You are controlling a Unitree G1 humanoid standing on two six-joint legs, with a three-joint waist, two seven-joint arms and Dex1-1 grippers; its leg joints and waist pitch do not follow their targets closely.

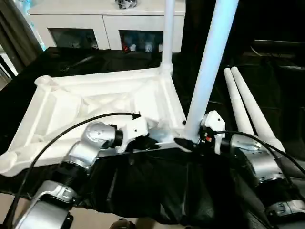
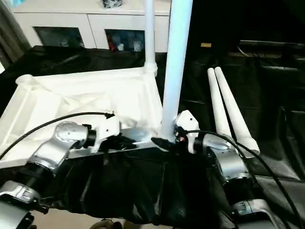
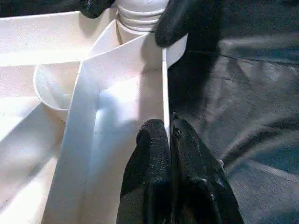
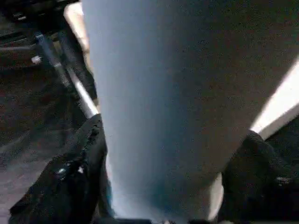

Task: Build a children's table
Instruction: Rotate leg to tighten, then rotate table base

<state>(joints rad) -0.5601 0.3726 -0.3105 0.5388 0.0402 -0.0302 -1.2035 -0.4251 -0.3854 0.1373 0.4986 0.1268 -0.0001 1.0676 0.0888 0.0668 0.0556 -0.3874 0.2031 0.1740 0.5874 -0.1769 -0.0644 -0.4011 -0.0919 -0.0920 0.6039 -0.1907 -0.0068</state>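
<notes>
The white tabletop [image 1: 100, 102] lay upside down on the black cloth [image 1: 157, 191], ribs up, filling the nine o'clock half of the head view. At its far corner, up near twelve o'clock, one leg [image 1: 167, 33] already stood upright in its socket. A second leg [image 1: 209, 67] rose from the near corner by the picture's centre, leaning a touch toward one o'clock.

The right gripper [image 1: 188, 141] was wrapped round the base of that near leg, black fingers [image 4: 74, 182] set on either side of the tube, pressed to it and spread to its width. In the left wrist view those same fingers sat at the ribbed collar just above the corner socket.

The left gripper [image 3: 169, 140] had its two fingertips squeezed together on the thin outer rim of the tabletop, right beside that corner, pinching the edge between them.

Out at three o'clock, two spare legs [image 1: 248, 109] lay side by side on the cloth, touching each other. A white cabinet [image 1: 105, 26] with glass doors stood behind at eleven o'clock.
</notes>
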